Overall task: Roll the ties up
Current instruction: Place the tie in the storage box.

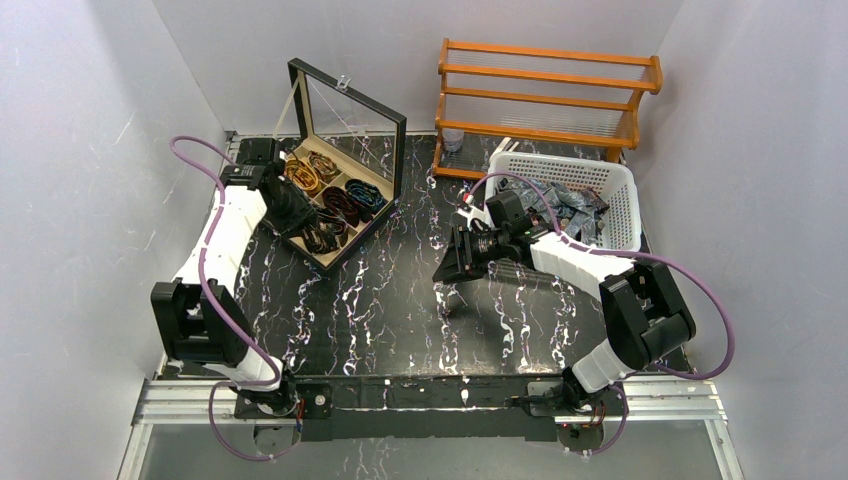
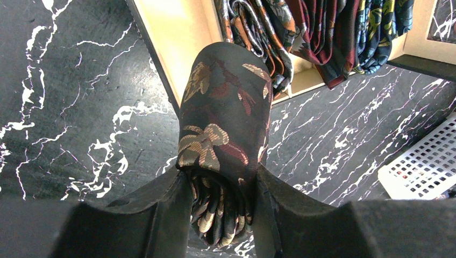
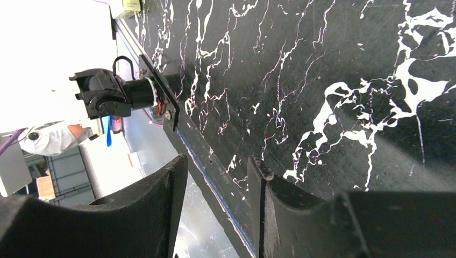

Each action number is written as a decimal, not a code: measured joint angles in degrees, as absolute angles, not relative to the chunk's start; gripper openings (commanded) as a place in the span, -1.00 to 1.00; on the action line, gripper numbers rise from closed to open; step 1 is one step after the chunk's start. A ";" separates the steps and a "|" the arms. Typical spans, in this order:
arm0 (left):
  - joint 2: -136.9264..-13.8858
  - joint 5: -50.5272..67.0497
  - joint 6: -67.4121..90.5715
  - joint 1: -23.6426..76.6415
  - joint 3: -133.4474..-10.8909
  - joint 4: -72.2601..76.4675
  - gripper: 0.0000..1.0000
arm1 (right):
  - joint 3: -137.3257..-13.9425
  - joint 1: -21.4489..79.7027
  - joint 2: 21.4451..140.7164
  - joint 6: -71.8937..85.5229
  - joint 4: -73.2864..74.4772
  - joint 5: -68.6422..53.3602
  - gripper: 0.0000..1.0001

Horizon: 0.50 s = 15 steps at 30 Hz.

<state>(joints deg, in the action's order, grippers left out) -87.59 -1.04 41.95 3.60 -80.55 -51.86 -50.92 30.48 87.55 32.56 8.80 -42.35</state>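
Observation:
My left gripper [image 2: 223,185] is shut on a rolled tie [image 2: 223,123], dark with gold floral spots, held at the near edge of the wooden box [image 2: 161,64]. The coil's top overlaps an empty light compartment. In the top view the left gripper [image 1: 305,228] sits at the box's near left side, the tie [image 1: 326,238] at its tip. Rolled orange [image 2: 258,24], maroon [image 2: 322,37] and teal [image 2: 382,27] ties lie in the box. My right gripper [image 1: 452,265] is open and empty above mid-table; it also shows in the right wrist view [image 3: 218,177].
The box's glass lid [image 1: 345,105] stands open behind it. A white basket [image 1: 622,190] at the right holds several loose grey-blue ties [image 1: 575,210]; its corner shows in the left wrist view [image 2: 425,166]. An orange wooden rack [image 1: 548,90] stands at the back right.

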 measured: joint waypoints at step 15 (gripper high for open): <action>-94.56 0.16 41.87 1.10 -84.44 -53.71 -0.30 | -50.72 30.48 87.55 31.92 8.84 -44.31 0.04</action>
